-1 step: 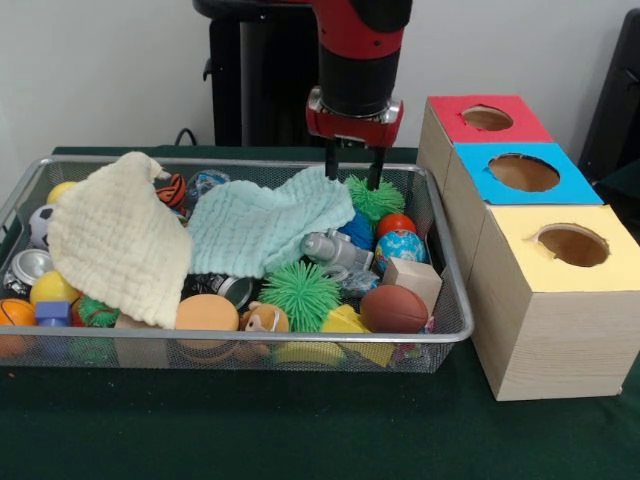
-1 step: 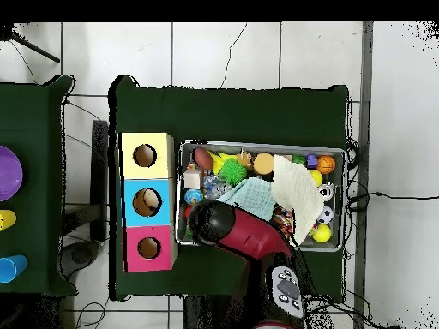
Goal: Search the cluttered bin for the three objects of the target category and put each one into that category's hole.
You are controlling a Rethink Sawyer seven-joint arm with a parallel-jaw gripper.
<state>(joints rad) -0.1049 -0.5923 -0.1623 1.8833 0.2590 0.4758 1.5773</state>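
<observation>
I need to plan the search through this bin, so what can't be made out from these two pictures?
- Whatever lies under the cream cloth and the green cloth: covered in both views.
- The bin's corner under the arm: hidden in the overhead view.
- What sits inside the yellow box: front view shows only a dark hole.
- Small toys by the soda can: overlapped, unclear.

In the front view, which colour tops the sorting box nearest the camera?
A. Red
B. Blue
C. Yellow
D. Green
C: the yellow-topped box stands nearest the camera, with the blue-topped box behind it and the red-topped box farthest back, all beside the wire bin.
</observation>
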